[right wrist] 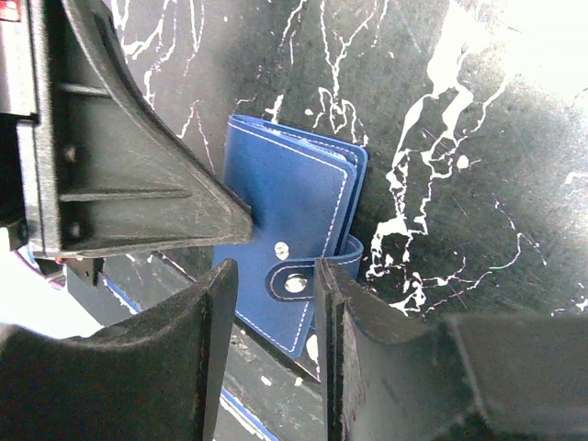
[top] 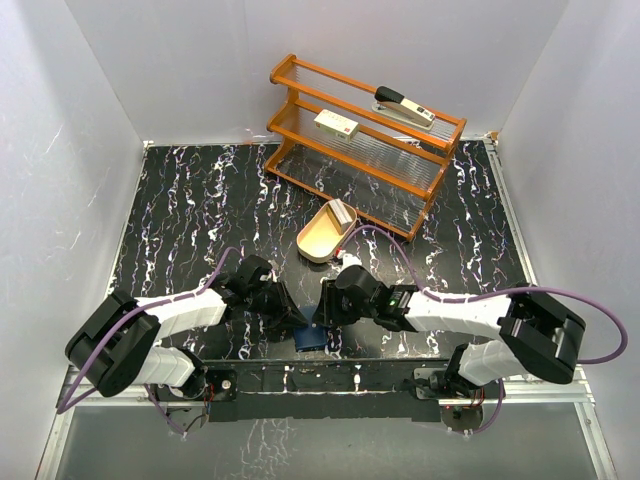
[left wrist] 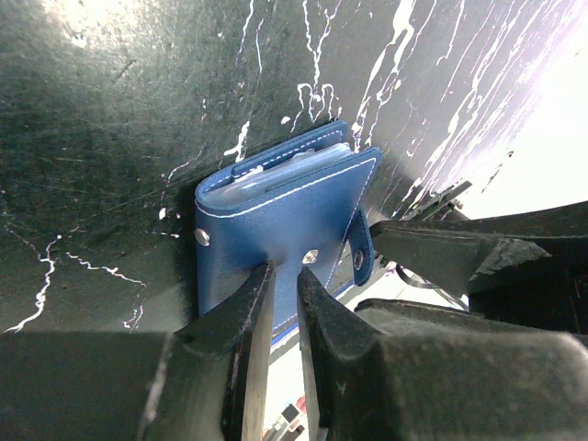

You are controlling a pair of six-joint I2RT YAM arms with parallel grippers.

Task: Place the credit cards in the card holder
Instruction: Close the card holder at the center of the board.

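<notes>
the card holder [left wrist: 276,211] lies folded shut at the near edge of the surface [top: 190,210], right between my two arms, and both wrists are crowded onto it. i judge that is on purpose: one side has to pin it while the other works the fastening.

my left jaws are nearly closed. the near edge of the blue cover runs into the narrow gap between their fingers [left wrist: 234,317], so i read this as a pinch on the card holder, steadying it against the surface. from the right wrist view, that same left finger presses against the cover's side.

my right jaws stand open, and the snap tab [right wrist: 292,280] sits in the gap between them, closer to the right-hand finger. i cannot tell whether that finger touches the tab. the tab is wrapped over the cover's edge with its stud showing, and whether it is pressed home i cannot say.

a pale edge shows between the covers at the far, open side, which i take to be credit cards [left wrist: 296,163] already tucked in. further out, the tan tray [top: 312,247] holds something pale and flat [top: 342,212], possibly another card, well apart from both jaws.

so the holder lies within the left jaws and just under the right ones. the next move, as i judge it, is at the tab, and a careless pull could drag the holder off the near edge.
</notes>
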